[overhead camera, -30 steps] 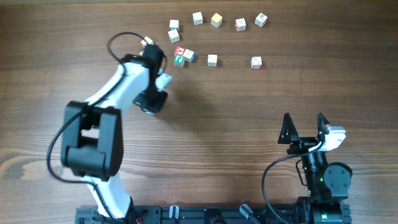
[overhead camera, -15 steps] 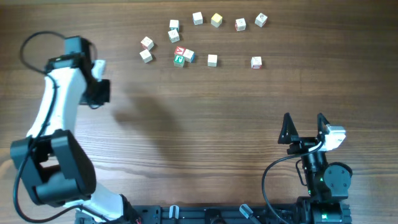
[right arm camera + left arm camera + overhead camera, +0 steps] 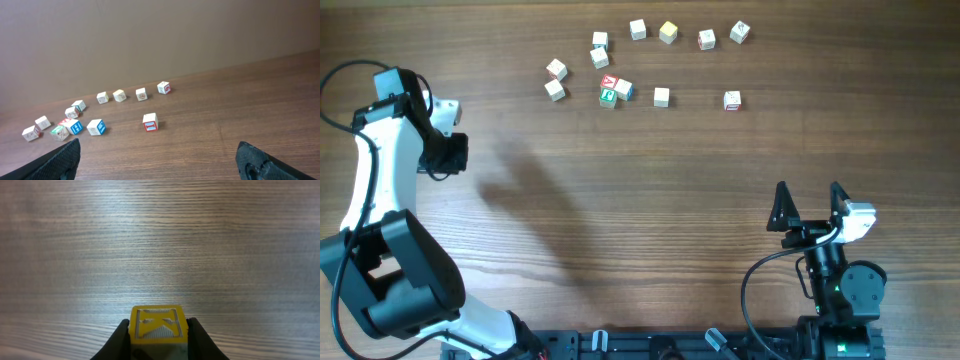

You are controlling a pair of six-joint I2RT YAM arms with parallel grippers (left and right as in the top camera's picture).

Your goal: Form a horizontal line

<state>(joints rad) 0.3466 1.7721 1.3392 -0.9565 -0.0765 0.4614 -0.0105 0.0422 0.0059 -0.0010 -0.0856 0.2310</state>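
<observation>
My left gripper (image 3: 447, 156) is at the table's left side, well away from the cubes. In the left wrist view the left gripper (image 3: 159, 325) is shut on a small cube (image 3: 159, 329) whose yellow face bears a raised "K", held above bare wood. That cube cannot be made out in the overhead view. Several whitish letter cubes lie scattered at the far middle, among them a red-lettered cube (image 3: 609, 82) and a green-faced cube (image 3: 608, 97). No horizontal line of touching cubes is in view. My right gripper (image 3: 808, 200) stands open at the near right, nothing between its fingers.
A loose arc of single cubes (image 3: 667, 32) runs along the far edge, with two cubes (image 3: 556, 68) to its left. One red-lettered cube (image 3: 150, 122) lies apart, nearest the right gripper (image 3: 159, 152). Blue-faced cubes (image 3: 96, 127) lie further left.
My left arm has swung from beside the cube cluster out to the table's left side, uncovering two cubes at the cluster's left. The right arm has not moved.
</observation>
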